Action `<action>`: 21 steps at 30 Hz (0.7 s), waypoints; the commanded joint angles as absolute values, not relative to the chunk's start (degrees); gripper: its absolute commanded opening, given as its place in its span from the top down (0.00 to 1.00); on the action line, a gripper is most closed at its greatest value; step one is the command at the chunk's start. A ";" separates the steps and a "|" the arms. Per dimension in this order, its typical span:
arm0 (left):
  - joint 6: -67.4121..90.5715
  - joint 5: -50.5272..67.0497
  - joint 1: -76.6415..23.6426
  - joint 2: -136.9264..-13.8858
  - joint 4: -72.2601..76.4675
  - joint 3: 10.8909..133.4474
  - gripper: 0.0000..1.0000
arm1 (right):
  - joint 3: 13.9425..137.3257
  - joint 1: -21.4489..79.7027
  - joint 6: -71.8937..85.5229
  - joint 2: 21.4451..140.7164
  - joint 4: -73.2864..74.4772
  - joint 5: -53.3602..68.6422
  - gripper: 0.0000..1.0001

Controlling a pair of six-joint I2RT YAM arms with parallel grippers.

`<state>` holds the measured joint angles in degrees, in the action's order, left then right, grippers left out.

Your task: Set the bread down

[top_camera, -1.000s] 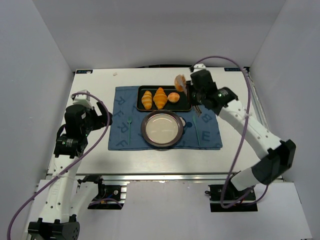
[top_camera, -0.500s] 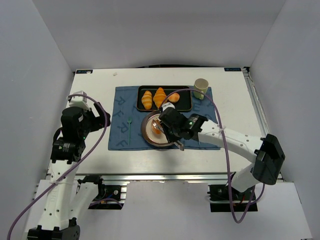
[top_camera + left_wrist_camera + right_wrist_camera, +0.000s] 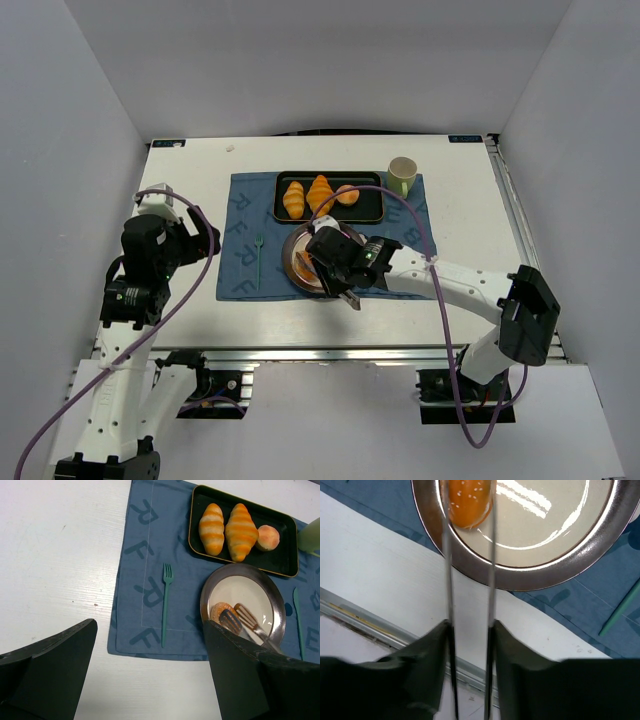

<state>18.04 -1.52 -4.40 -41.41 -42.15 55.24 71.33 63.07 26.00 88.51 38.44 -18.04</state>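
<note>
My right end effector (image 3: 470, 635) is clamped on the tongs (image 3: 491, 580). Their tips flank one bun (image 3: 467, 502) on the plate (image 3: 545, 575), at the upper left of the wrist frame. The other bun (image 3: 268, 536) sits in the tray (image 3: 280, 555), upper right. My left end effector (image 3: 150, 670) hangs wide open.

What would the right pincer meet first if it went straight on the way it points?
The bun on the plate: it sits between the tips of the tongs that the right pincer holds. Depth is unclear.
</note>
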 commanded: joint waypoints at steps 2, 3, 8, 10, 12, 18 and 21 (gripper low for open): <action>17.84 -2.11 -4.57 -40.87 -42.63 57.66 0.02 | 72.33 63.54 27.16 88.24 37.18 -20.48 0.50; 17.84 -2.11 -4.57 -40.87 -42.71 57.74 0.02 | 72.68 63.54 27.25 88.16 37.35 -20.65 0.46; 17.84 -1.93 -4.57 -41.04 -42.54 57.92 0.02 | 74.00 63.63 27.33 86.93 38.41 -21.09 0.37; 17.84 -1.85 -4.57 -41.22 -42.54 58.01 0.02 | 74.61 63.63 27.33 86.31 38.58 -21.44 0.37; 17.84 -1.85 -4.57 -41.22 -42.54 58.09 0.02 | 74.97 63.63 27.33 85.70 39.11 -21.88 0.37; 17.84 -1.76 -4.57 -41.40 -42.45 58.27 0.02 | 77.95 63.46 28.21 82.62 39.81 -27.75 0.38; 17.93 -1.50 -4.57 -41.57 -42.28 58.36 0.02 | 80.68 61.01 27.60 81.83 40.25 -29.61 0.39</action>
<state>18.04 -1.52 -4.40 -41.60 -42.46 56.23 76.31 62.57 26.98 84.66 40.60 -24.53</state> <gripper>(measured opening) 0.983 0.613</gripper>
